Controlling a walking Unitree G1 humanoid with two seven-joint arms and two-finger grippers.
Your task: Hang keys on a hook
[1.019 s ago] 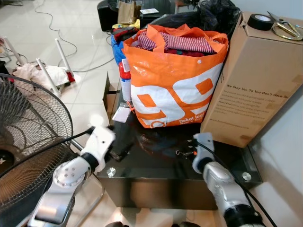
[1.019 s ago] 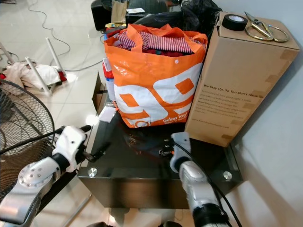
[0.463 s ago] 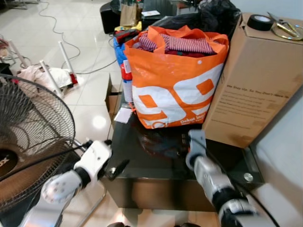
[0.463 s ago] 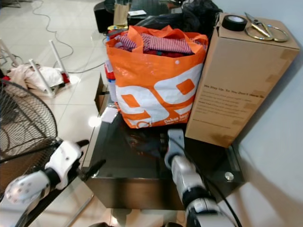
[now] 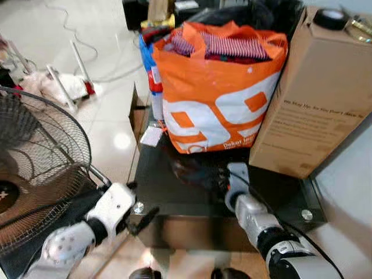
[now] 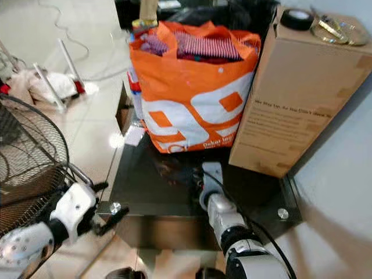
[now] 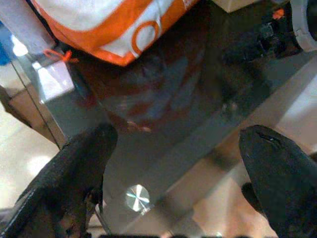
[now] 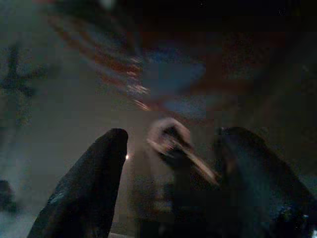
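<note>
Right gripper [image 8: 171, 163] low over dark glass table [image 5: 174, 192], fingers spread, keys [image 8: 176, 144] lying on the glass between them. Left gripper [image 7: 173, 163] wide open and empty at table's front left corner. Orange bag [image 5: 215, 93] stands just behind.

Dark glass table [image 5: 174, 192], white tiled floor [image 5: 110, 110] — glossy

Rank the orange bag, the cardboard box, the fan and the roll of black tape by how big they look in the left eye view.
1. Orange bag and cardboard box: look about alike, so no ranking between them.
2. Fan: cut off by the frame edge and nearer the camera, so its place is unsure.
3. Roll of black tape: clearly smallest.
</note>
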